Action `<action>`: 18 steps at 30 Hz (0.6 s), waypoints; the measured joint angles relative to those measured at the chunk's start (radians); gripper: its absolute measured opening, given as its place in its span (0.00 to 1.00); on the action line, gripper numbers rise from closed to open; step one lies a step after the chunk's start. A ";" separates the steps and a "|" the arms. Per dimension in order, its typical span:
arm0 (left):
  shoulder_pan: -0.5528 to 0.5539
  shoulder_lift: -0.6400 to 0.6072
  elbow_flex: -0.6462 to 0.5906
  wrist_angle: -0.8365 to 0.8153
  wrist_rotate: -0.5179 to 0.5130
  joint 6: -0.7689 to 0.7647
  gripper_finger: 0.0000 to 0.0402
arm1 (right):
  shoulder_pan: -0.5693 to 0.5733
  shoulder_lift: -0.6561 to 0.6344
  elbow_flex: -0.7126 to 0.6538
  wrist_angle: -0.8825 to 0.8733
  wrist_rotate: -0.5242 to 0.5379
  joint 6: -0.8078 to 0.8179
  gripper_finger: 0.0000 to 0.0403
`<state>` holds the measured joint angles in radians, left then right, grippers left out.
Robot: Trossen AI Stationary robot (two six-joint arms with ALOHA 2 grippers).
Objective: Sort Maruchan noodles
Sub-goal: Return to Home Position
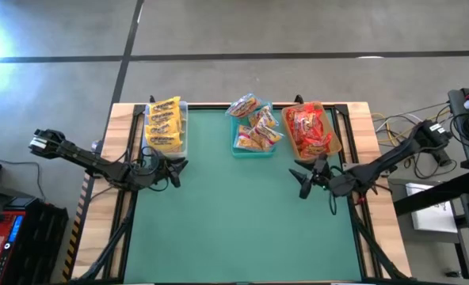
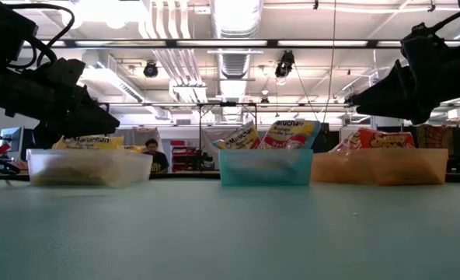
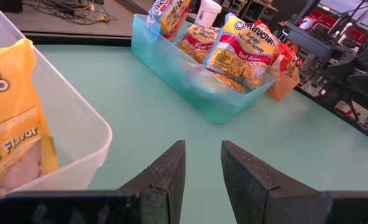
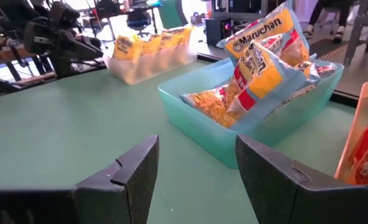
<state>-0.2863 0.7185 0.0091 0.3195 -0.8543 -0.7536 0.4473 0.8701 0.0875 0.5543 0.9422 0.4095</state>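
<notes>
Green-topped desk (image 1: pixel 234 229) with wooden strips down both sides, on a grey concrete floor. Two dark arms reaching in low over it: left arm (image 1: pixel 84 158) from the left edge, right arm (image 1: pixel 393 162) from the right edge, both angled toward the far half. Off the right edge, a tangle of cables (image 1: pixel 397 127). In the room well beyond the far edge, a person (image 2: pixel 151 149).

Along the far edge, three bins in a row, apart from one another: toward the far left corner the clear bin (image 2: pixel 90 173), at the middle the teal bin (image 2: pixel 265 171), toward the far right corner the tan bin (image 2: pixel 381 169).

Inside those bins, all the Maruchan noodles (image 3: pixel 240 50) in view: yellow packets (image 1: pixel 165 123) stacked flat in the clear one, multicoloured packets (image 1: pixel 257 128) leaning loosely and poking above the teal rim, red packets (image 1: pixel 310 131) piled in the tan one.

Above the desk, just beside the near end of the clear bin, the left jaws: parted by a narrow gap, gripping nothing, touching nothing. Just in front of the near end of the tan bin, the right jaws: spread wider, likewise empty and clear of the desk, with the teal bin ahead of them in the right wrist view.
</notes>
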 joint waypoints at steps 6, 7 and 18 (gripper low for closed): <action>0.000 0.000 0.006 -0.002 0.000 0.000 0.22 | 0.000 -0.086 -0.035 0.000 -0.003 -0.030 0.50; 0.000 0.000 0.006 -0.003 0.000 0.000 0.22 | 0.000 -0.101 -0.045 0.000 -0.003 -0.029 0.50; 0.000 0.000 0.007 -0.014 0.000 0.000 0.22 | 0.000 -0.215 -0.074 -0.011 -0.004 -0.092 0.50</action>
<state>-0.2863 0.7185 0.0162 0.3053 -0.8539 -0.7536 0.4469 0.6552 0.0139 0.5431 0.9382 0.3176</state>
